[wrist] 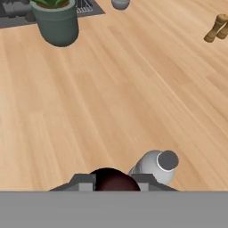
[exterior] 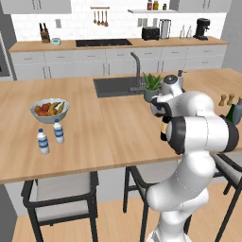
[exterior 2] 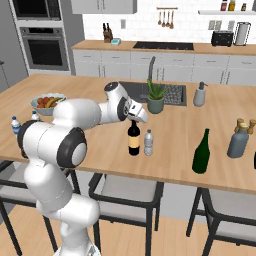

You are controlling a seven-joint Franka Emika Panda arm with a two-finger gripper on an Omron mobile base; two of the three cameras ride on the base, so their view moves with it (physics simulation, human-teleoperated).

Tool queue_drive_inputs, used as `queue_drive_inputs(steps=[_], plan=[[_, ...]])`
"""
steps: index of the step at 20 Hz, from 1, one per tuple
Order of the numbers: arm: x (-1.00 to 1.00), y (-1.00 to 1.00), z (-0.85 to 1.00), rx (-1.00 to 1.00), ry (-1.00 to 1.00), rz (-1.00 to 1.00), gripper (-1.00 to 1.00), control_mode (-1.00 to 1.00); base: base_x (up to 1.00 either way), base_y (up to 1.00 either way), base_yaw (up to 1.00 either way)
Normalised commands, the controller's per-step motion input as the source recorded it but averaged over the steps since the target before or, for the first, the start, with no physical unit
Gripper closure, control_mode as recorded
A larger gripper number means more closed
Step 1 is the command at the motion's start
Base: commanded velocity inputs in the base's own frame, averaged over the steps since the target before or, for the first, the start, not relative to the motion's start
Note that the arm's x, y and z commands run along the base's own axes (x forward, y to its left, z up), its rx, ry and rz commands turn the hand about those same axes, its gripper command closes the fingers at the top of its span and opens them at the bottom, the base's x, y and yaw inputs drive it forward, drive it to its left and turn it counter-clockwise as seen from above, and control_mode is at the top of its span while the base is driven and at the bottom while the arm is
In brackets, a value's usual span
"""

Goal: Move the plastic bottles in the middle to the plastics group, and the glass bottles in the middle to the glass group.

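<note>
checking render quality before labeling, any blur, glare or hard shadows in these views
Left base view: soft and slightly blurred, even light, the arm hiding the middle bottles. Right base view: flat lighting, faint shadows under the dark labelled wine bottle and plain plastic bottle, no glare. Hand view: the wine bottle's top between the gripper looks smeared and dark.

Two wine bottles (exterior 2: 133,138), three small plastic bottles (exterior 2: 148,143), perhaps two brown shakers (exterior 2: 245,122)

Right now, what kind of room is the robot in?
A rendered home kitchen, by the look of it: a wooden island counter with a built-in sink, a wall oven, and a toaster on the back counter.
</note>
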Motion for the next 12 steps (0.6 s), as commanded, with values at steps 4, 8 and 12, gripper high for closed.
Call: queue_drive_inputs(steps=[4,8,12], plan=[[-0.06,0.0,0.0,0.0,-0.03,0.0,1.0,-1.0,0.0,0.0,0.0],[-0.09,0.0,0.11,0.0,0.0,0.0,1.0,-1.0,0.0,0.0,0.0],[-0.5,0.0,0.25,0.0,0.0,0.0,1.0,-1.0,0.0,0.0,0.0]])
